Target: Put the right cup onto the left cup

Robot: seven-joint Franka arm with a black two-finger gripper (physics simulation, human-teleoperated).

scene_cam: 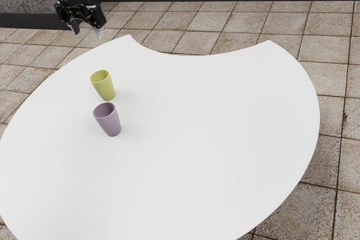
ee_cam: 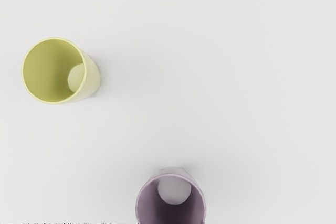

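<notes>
Purple cup (scene_cam: 111,123) is standing upright on the table (scene_cam: 208,155), inward of the rounded edge at the exterior view's left. Being the robot's right-hand one, it is presumably the one needing the lift. Near it, towards the notch corner at that same side, the yellow cup (scene_cam: 106,89) is standing upright, mouth open, probably serving as the base. Above and well apart from both, the gripper (scene_cam: 87,31) is hanging with its fingers spread, gripping nothing.

Coming down off centre, a finger could be striking the purple rim and tipping the cup before any grip is forming. Because the walls are tapering, a shallow pinch could be letting it slip or swing. With the cups standing so near each other, an opened finger could also be nudging the yellow one, and a low carry could be knocking it over. At the end, a tilted or off-axis release would be leaving the purple cup catching on the yellow rim, jamming askew or toppling both.
</notes>
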